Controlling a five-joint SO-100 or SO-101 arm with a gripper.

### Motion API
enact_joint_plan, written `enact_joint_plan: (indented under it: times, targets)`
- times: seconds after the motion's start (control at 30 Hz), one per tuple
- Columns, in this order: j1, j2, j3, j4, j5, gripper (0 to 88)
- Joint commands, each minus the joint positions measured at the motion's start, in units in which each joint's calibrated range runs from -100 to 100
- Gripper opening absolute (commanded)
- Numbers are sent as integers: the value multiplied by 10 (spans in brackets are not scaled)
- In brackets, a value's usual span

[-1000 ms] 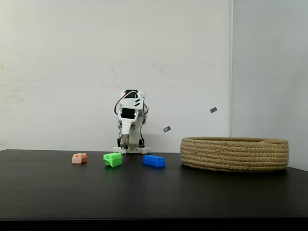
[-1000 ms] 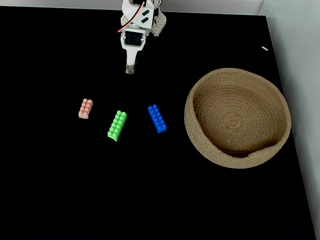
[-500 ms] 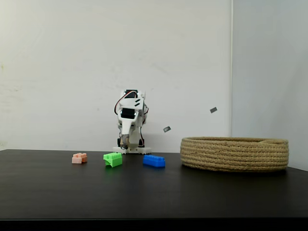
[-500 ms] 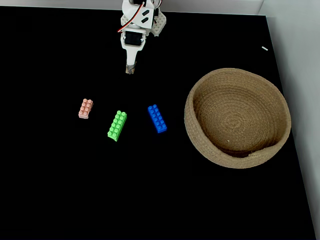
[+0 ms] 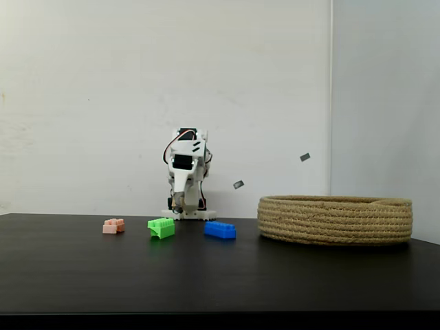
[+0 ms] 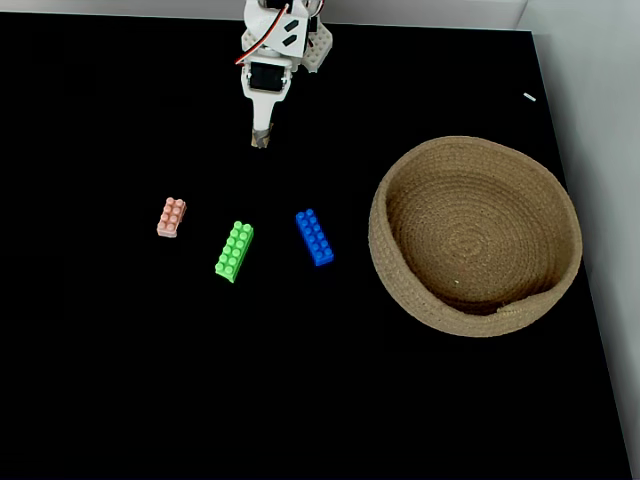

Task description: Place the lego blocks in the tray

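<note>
zero of three bricks in tray | pink brick, green brick, blue brick on desk | tool at 12 o'clock, fingers together, empty | all left

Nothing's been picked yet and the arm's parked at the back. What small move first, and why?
Probably reach the gripper forward toward the blue brick: all three bricks lie on the table, the basket holds none, and blue lies nearest the basket. Its jaws look shut, so open them on the way.

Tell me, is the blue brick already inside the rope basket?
No, the blue brick lies on the table, left of the basket in the fixed view from above.
</note>
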Motion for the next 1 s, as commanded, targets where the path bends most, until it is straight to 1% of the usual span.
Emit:
enact_joint_plan:
  times: [0.0, 0.13, 0.2, 0.3, 0.43, 0.5, 0.57, 0.63, 0.7, 0.73, 0.77, 0.83, 0.87, 0.97]
  targets:
    - [12, -5, -4, 0, -4, 2]
    - [38, -6, -2, -5, -23, 3]
    - [39, -6, 1, -15, -23, 2]
    - [37, -6, 17, -67, -12, 2]
    - [37, 30, -27, -70, 3, 2]
    - [33, 98, -82, -70, 3, 22]
    - [29, 197, -154, -70, 27, 26]
    - [33, 310, -230, -72, 67, 12]
    - [51, 436, -303, -94, 102, 63]
    - [62, 495, -336, -113, 103, 106]
    - [70, 553, -371, -120, 115, 126]
    - [81, 650, -436, -120, 163, 123]
    - [89, 692, -468, -120, 188, 138]
    - [103, 780, -555, -115, 239, 201]
